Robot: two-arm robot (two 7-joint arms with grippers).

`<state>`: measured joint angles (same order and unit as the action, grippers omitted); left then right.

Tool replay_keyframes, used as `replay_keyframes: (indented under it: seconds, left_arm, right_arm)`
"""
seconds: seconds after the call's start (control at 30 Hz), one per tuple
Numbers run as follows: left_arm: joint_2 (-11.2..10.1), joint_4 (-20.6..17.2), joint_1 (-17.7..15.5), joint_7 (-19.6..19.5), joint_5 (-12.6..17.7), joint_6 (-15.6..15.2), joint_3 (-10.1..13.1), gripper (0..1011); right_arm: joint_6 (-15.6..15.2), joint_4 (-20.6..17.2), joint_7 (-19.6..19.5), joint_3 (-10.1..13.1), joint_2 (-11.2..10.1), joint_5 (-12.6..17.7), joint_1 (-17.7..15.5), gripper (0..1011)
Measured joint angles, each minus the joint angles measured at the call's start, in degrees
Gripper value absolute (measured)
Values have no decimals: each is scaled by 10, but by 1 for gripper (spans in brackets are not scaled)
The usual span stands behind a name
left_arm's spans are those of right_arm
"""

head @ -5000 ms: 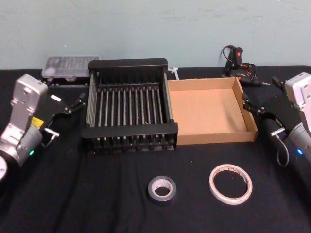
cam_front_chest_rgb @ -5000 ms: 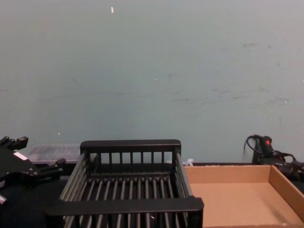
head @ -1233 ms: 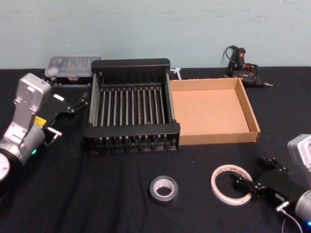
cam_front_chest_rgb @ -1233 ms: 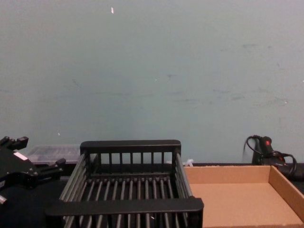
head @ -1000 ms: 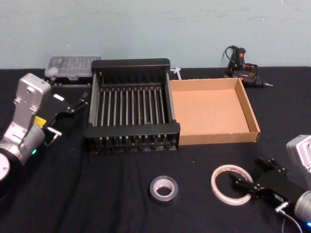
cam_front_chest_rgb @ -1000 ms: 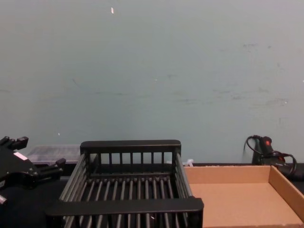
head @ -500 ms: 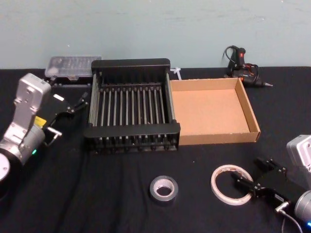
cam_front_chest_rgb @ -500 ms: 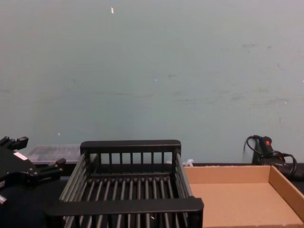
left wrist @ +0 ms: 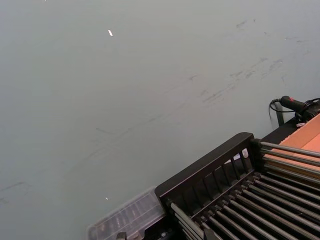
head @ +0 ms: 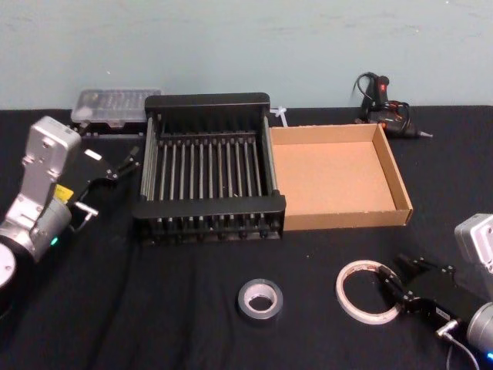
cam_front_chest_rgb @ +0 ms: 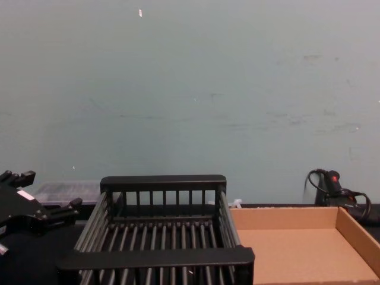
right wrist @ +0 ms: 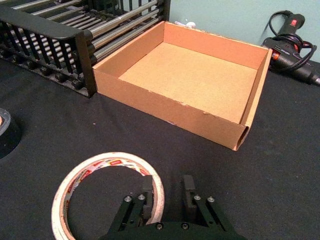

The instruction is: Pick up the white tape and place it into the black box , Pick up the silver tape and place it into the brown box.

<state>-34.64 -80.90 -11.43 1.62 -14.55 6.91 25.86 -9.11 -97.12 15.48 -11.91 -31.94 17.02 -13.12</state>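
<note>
Since 5 s ago right gripper (head: 398,279) dropped from beside the brown box (head: 400,193) to lower right of head view, at the white tape's (head: 368,292) rim. Fingers are parted a little, one inside the ring, one outside; wrist view shows them straddling the band, not yet clamped, holding nothing. Silver tape (head: 259,299) lies lower centre, untouched. Black box (head: 208,210) & brown box hold nothing, so both placements are left; judged at 1st grasp. Left gripper (head: 112,171) is parked mid-left by black box, fingers apart, holding nothing. Right fingertip contact w/ tape is hard to make out.
</note>
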Motion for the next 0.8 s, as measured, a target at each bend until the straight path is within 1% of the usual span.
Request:
replay_keyframes:
  seconds: [0.03,0.07,0.17,0.23,0.27,0.3,0.4,0.8]
  left_arm:
    - [0,0,0,0,0,0,0,1001]
    - [0,0,0,0,0,0,0,1001]
    - [0,0,0,0,0,0,0,1001]
    - [0,0,0,0,0,0,0,1001]
    - [0,0,0,0,0,0,0,1001]
    - [0,0,0,0,0,0,0,1001]
    - [0,0,0,0,0,0,0,1001]
    - [0,0,0,0,0,0,0,1001]
  right_arm:
    - [0,0,0,0,0,0,0,396]
    - [0,0,0,0,0,0,0,339]
    - [0,0,0,0,0,0,0,274]
    - [0,0,0,0,0,0,0,198]
    - [0,0,0,0,0,0,0,187]
    - [0,0,0,0,0,0,0,125]
    - [0,0,0,0,0,0,0,95]
    - [0,0,0,0,0,0,0,95]
